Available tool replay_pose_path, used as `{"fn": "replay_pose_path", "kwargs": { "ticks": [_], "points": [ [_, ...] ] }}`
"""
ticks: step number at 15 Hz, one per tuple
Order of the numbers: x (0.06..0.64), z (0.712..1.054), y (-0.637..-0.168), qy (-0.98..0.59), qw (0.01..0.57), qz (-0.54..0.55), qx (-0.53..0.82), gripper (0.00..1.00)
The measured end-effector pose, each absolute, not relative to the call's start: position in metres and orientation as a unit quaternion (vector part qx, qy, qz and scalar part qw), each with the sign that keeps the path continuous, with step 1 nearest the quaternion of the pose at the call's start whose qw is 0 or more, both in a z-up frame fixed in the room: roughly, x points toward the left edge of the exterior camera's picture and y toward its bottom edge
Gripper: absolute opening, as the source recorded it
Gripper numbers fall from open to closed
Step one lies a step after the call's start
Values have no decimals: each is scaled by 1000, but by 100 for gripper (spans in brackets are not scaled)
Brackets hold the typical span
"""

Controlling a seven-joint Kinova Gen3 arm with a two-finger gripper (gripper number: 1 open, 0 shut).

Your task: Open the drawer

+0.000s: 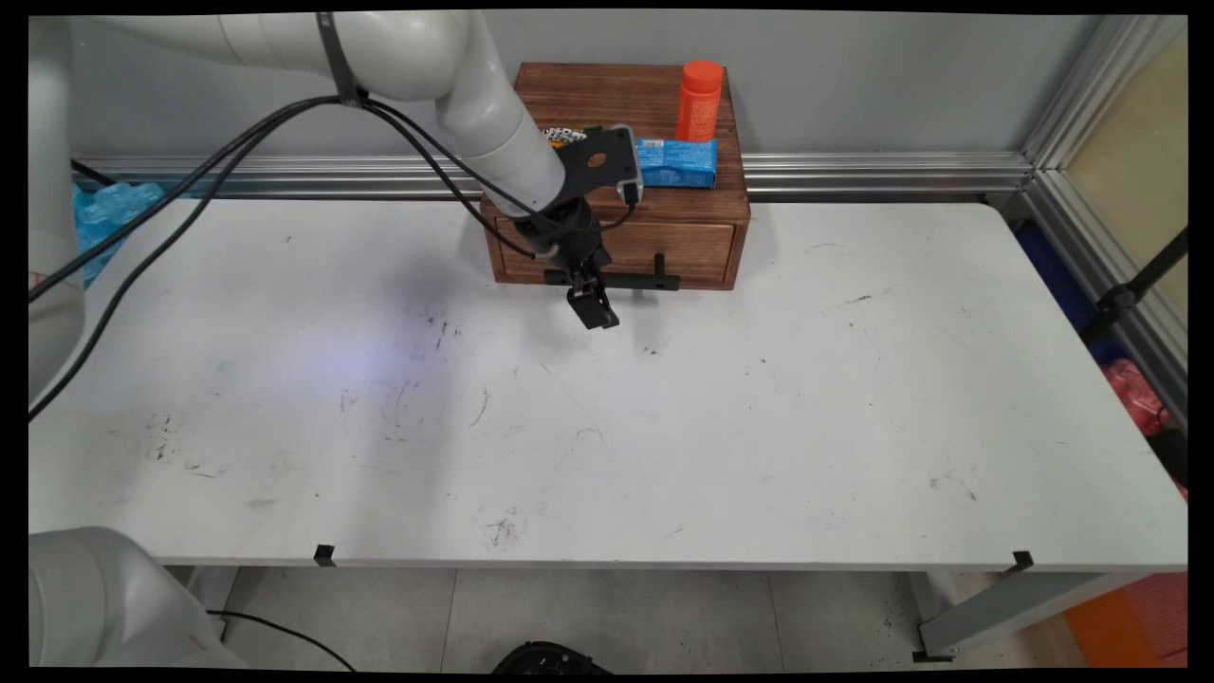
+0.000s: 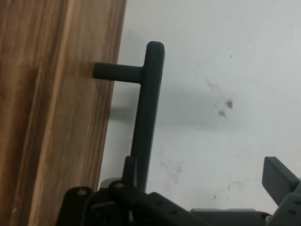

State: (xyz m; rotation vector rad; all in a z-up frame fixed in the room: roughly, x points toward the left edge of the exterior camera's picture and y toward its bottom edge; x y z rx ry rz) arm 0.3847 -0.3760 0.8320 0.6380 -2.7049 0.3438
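Judged the black bar handle (image 1: 612, 280) (image 2: 146, 117) stiff, thin and smooth, probably a little slippery. Found it held off the drawer front (image 1: 664, 249) (image 2: 56, 117) on short posts, low on the wooden drawer box (image 1: 607, 95) at the far side of the white table (image 1: 664, 427) (image 2: 211, 70), near the wall. Reckoned the middle of the bar, between the posts, the best place to take hold. Reckoned the box itself fairly light and liable to slide under a hard pull.

Saw the gripper (image 1: 593, 308) (image 2: 202, 169) spread wide and holding nothing, just in front of the handle, with the bar close beside one finger and the other finger (image 2: 280, 175) well apart over bare table. Could not tell whether that near finger touched the bar.

Noted on the box top an orange bottle (image 1: 700, 100) standing upright and a blue packet (image 1: 676, 162) lying flat just beside it.
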Motion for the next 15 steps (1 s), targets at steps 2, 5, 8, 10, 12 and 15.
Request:
{"fn": "replay_pose_path", "kwargs": {
  "ticks": [2,5,8,10,12,15],
  "points": [
    [383,826,-380,-954,166,123,216,100],
    [380,820,-386,-957,161,126,206,100],
    [376,818,-394,-958,160,130,200,100],
    [374,818,-396,-958,159,131,199,100],
    [375,816,-398,-959,156,132,198,100],
    [379,810,-396,-961,150,128,196,100]
  ]
}}
